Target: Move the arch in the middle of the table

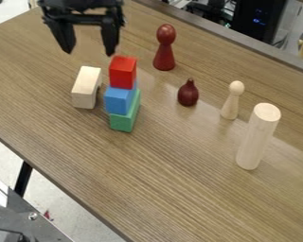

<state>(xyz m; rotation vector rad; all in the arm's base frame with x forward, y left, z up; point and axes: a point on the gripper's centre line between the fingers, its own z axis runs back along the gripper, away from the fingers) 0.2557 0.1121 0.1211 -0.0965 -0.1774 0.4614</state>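
My gripper (pixel 89 49) hangs at the upper left with its two fingers spread apart and nothing between them. Below it on the table (pixel 160 189) is the pale wooden arch (pixel 85 90), seen at an angle, with part of its cut-out showing on its right side. The arch stands just left of a stack of blocks, and the gripper is above and behind it, not touching it.
Close to the arch, a red block (pixel 123 72) tops a blue block (pixel 120 99) and a green block (pixel 124 121). Rightward stand a red pawn (pixel 165 49), a dark red bulb-shaped piece (pixel 188 93), a pale peg figure (pixel 232 100) and a tall wooden cylinder (pixel 258 137).
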